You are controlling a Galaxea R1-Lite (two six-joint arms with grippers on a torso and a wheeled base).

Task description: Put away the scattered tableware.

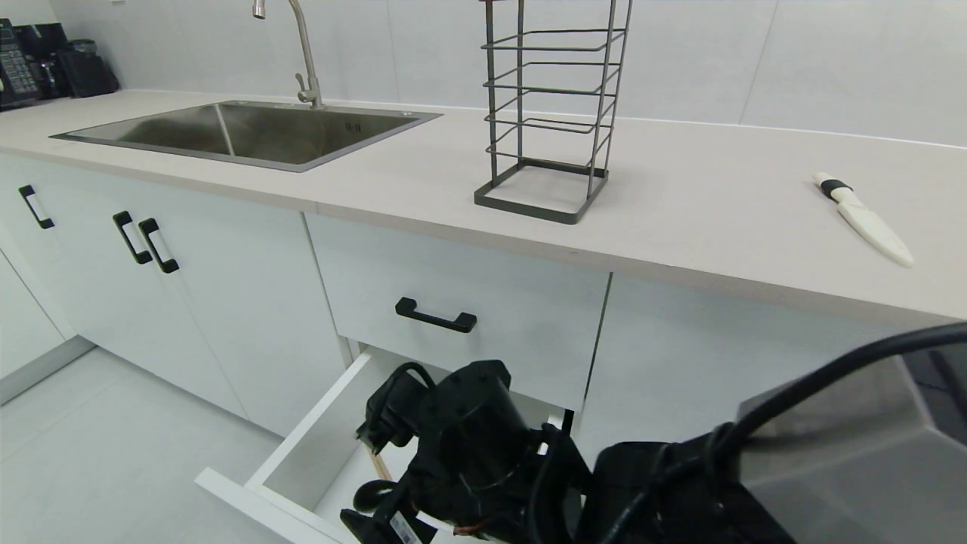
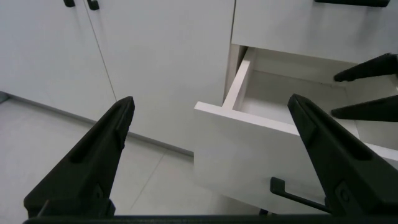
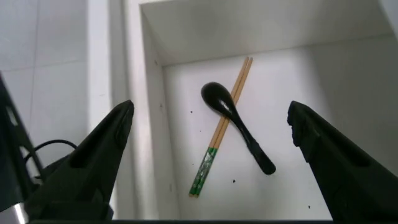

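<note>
A black spoon (image 3: 241,130) lies across a pair of wooden chopsticks (image 3: 213,158) on the floor of the open white drawer (image 3: 311,74), near its side wall. My right gripper (image 3: 210,109) hangs open above them, holding nothing. In the head view that arm's black wrist (image 1: 468,446) sits over the pulled-out lower drawer (image 1: 302,446). My left gripper (image 2: 211,99) is open and empty, held outside the drawer's front panel (image 2: 249,143). A white knife (image 1: 863,219) with a black band lies on the countertop at the right.
A dark wire rack (image 1: 551,113) stands on the counter's middle, a steel sink (image 1: 249,132) with a faucet (image 1: 302,53) to its left. Closed cabinet doors (image 1: 189,287) and a shut upper drawer (image 1: 461,310) flank the open one. Tiled floor (image 1: 113,453) lies at the left.
</note>
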